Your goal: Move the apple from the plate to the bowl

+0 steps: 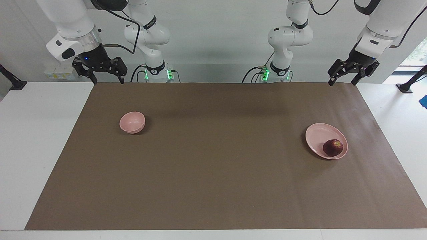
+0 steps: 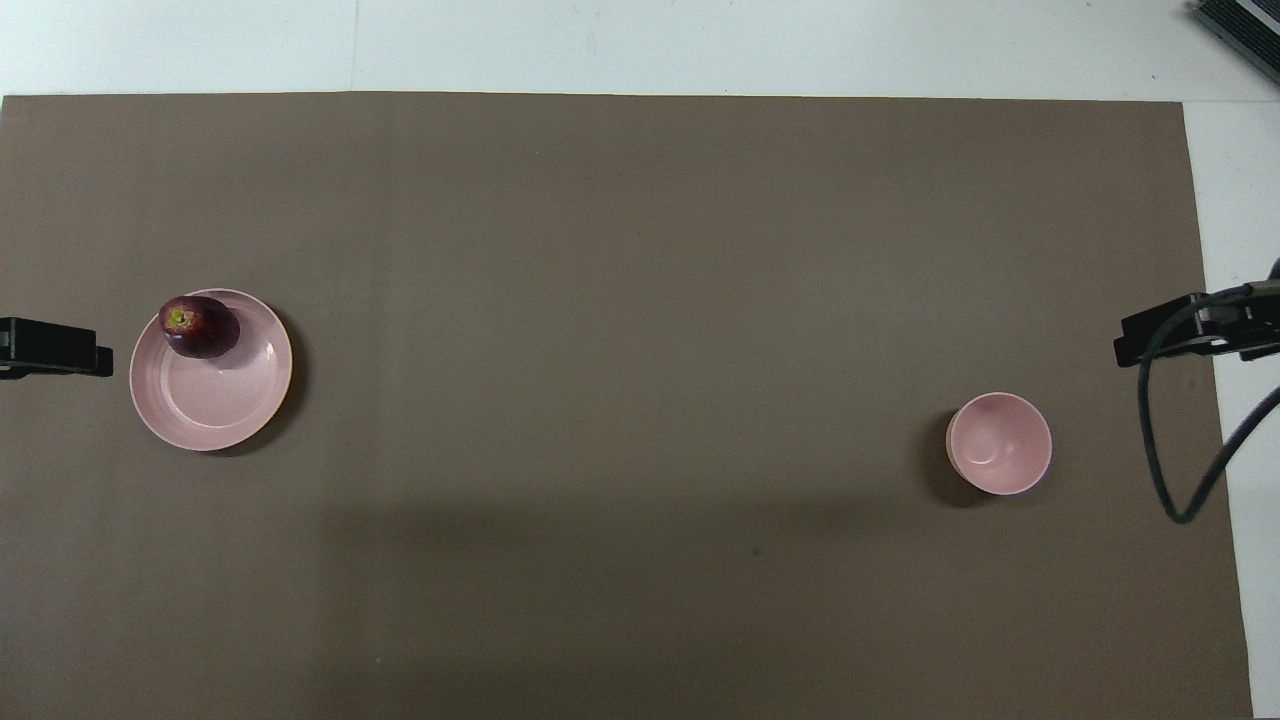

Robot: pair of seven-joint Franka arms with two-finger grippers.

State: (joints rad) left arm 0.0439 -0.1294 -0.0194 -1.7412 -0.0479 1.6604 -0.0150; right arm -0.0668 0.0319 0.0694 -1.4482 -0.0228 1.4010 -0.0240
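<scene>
Facing view: nearest the robots, the left gripper is raised over the mat's edge at the left arm's end, jaws spread and empty; the right gripper waits likewise spread. Farther out, the bowl stands empty. Farther still, the apple lies on the plate, well apart from both jaws. It is judged firm, smooth, fairly light; best pinched across its widest part.

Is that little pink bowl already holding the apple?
No, the bowl is empty; the apple sits on the pink plate toward the left arm's end of the table.
</scene>
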